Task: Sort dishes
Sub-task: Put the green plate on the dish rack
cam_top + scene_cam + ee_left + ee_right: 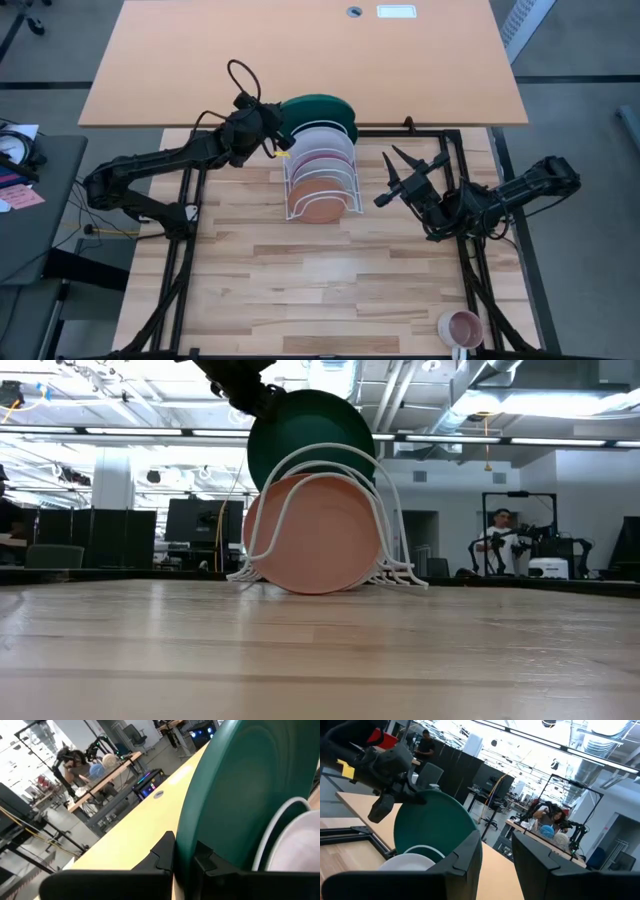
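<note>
A white wire rack (320,185) stands mid-table. A terracotta plate (322,203) stands on edge in its nearest slot, with a pink plate (322,163) and a white plate (322,140) behind it. At the rack's far end the dark green plate (318,108) stands on edge, and my left gripper (281,136) is shut on it. My right gripper (398,172) hovers open to the right of the rack with nothing between its fingers. My left gripper pinches the green plate's rim (189,832) on its left side, one finger (165,851) on each face. The fingers come about level from the table's left. The plate stands on edge behind the white plate (295,850); its lower part is hidden by the other plates.
A small pink mug (462,327) sits at the table's near right corner. A tan desk (300,50) stands beyond the far edge. Black frame rails (470,250) run along both sides of the table. Bare wood lies in front of the rack.
</note>
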### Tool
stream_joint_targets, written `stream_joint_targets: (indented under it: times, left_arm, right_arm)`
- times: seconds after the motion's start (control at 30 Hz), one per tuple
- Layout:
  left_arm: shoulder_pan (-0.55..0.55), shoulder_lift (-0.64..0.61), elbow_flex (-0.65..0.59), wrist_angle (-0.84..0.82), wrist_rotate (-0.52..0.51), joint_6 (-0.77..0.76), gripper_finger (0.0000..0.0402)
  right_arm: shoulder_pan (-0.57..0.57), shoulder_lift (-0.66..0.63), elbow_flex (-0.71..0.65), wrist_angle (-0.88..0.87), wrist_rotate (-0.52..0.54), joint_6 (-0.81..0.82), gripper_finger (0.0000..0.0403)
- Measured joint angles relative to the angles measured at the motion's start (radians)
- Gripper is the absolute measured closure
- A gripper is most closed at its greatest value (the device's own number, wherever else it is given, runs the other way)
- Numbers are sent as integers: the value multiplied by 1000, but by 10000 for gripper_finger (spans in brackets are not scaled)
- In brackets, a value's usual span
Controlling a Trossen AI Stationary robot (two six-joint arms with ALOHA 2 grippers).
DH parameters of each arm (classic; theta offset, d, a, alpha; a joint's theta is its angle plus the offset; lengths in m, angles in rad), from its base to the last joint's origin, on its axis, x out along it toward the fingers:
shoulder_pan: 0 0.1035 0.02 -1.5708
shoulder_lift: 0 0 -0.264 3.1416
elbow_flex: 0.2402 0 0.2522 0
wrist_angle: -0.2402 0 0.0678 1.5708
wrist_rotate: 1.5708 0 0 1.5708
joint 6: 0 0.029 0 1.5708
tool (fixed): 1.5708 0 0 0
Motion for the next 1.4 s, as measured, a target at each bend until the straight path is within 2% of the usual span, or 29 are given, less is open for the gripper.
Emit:
stream_joint_targets:
  times: [0.6,0.87,1.0,1.2,1.4]
  left_arm:
    - [1,0,0,-145,70,-156,389]
    - [0,4,0,-166,100,-200,363]
    - [-1,31,-2,-172,104,-205,350]
    - [-1,140,-2,-147,98,-196,348]
    - [-1,222,-1,-118,40,-170,348]
  right_arm:
    - [0,0,0,0,0,0,287]
    - [0,0,0,0,0,0,287]
    - [0,0,0,0,0,0,287]
    - [0,0,0,-1,0,0,287]
    - [0,0,0,-5,1,0,287]
